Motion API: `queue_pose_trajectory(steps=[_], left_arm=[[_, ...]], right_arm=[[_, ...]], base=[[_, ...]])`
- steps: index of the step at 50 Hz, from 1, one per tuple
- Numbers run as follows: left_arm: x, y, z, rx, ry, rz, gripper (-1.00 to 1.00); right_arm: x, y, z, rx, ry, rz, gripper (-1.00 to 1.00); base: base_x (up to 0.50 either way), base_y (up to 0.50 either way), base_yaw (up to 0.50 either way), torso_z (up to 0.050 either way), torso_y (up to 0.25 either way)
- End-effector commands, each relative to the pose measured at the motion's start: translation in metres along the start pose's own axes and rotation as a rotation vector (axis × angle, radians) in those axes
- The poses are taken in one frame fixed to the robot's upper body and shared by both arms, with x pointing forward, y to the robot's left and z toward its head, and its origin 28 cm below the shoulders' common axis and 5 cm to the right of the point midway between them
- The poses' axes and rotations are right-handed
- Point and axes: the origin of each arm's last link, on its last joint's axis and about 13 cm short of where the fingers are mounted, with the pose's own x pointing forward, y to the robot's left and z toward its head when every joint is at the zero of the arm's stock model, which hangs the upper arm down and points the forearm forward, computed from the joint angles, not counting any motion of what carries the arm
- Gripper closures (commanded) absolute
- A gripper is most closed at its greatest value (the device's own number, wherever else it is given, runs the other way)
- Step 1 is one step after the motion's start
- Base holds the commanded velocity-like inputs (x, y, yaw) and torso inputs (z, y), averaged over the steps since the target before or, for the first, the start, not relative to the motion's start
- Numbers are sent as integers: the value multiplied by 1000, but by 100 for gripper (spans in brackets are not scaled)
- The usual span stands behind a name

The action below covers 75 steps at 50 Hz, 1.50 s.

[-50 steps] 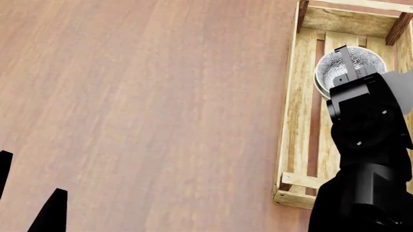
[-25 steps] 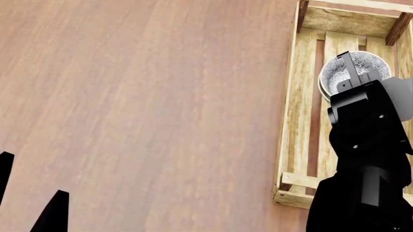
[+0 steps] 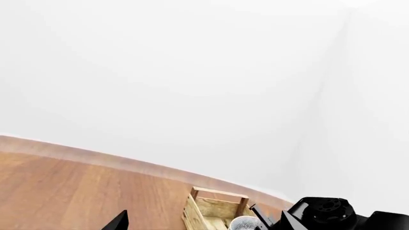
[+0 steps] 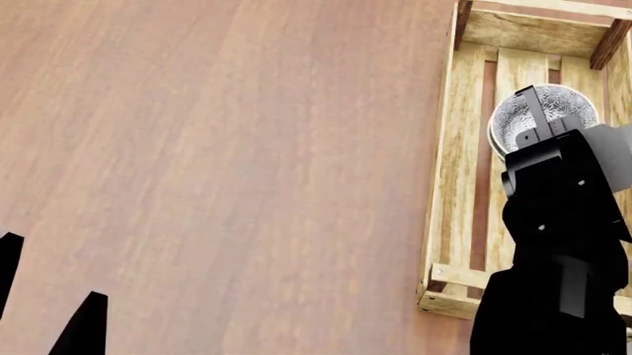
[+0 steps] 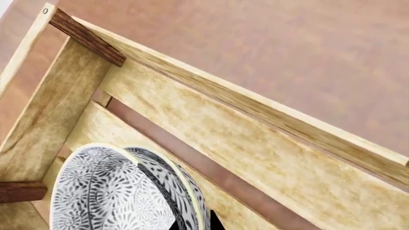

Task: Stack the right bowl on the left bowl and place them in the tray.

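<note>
Compared with the head view 1 s ago, the right gripper [image 4: 541, 115] and the stacked bowls [image 4: 553, 111] are seen shifted slightly toward the tray's near end; the left arm is unchanged at the lower left corner of the head view.

Progress: stacking is judged done; in the right wrist view 2 patterned rims are seen nested, 1 inside the other [image 5: 121, 191]; the stack is within the tray [image 4: 449, 185], over the slats near the far end, clear of both long walls; whether it rests on the slats or hangs just above them cannot be told from these views. Judged remaining: seating the stack if it is not yet down, release of the rim, and withdrawal of the arm.

Right arm pose: reaching forward from the lower right of the head view, wrist pitched down over the tray; 1 dark finger [image 4: 531, 103] is seen inside the upper bowl and the jaws are judged to be clamped across the near rim, holding the stack; the outer finger is hidden behind the gripper body.

Left arm pose: parked low, well apart from the tray; only 2 dark finger tips [image 4: 84, 325] are visible, spread apart with nothing between them; its wrist camera looks out over the table [image 3: 76, 191] toward the tray [image 3: 214, 211] and blank wall.
</note>
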Motion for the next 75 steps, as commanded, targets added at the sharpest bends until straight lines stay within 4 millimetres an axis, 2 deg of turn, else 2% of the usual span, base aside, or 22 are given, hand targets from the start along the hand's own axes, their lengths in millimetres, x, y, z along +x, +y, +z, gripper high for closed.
queue_pose_trajectory(steps=[1, 8, 9, 37, 44, 61, 75], left_arm=[[0, 0, 0, -1, 1, 0, -100], [0, 0, 1, -1, -1, -1, -100], [0, 0, 1, -1, -2, 0, -100], [0, -2, 0, -3, 1, -5, -100], [1, -2, 0, -4, 2, -9, -100], [-1, -5, 0, -5, 4, -16, -100], [0, -4, 0, -5, 2, -16, -100]], right_arm=[[-1, 2, 4, -11, -17, 16, 100], [-2, 3, 4, -11, -6, 31, 100], [-1, 2, 3, -13, -4, 22, -100], [-3, 5, 8, -34, -35, -4, -100], [-7, 11, 9, -55, -56, 8, -100], [-44, 16, 18, -30, -119, 17, -100], [-80, 26, 21, -33, -110, 155, -100]], base=[[0, 0, 0, 0, 10], [0, 0, 0, 0, 0], [0, 0, 0, 0, 0], [0, 0, 0, 0, 0], [0, 0, 0, 0, 0], [0, 0, 0, 0, 0], [0, 0, 0, 0, 0]])
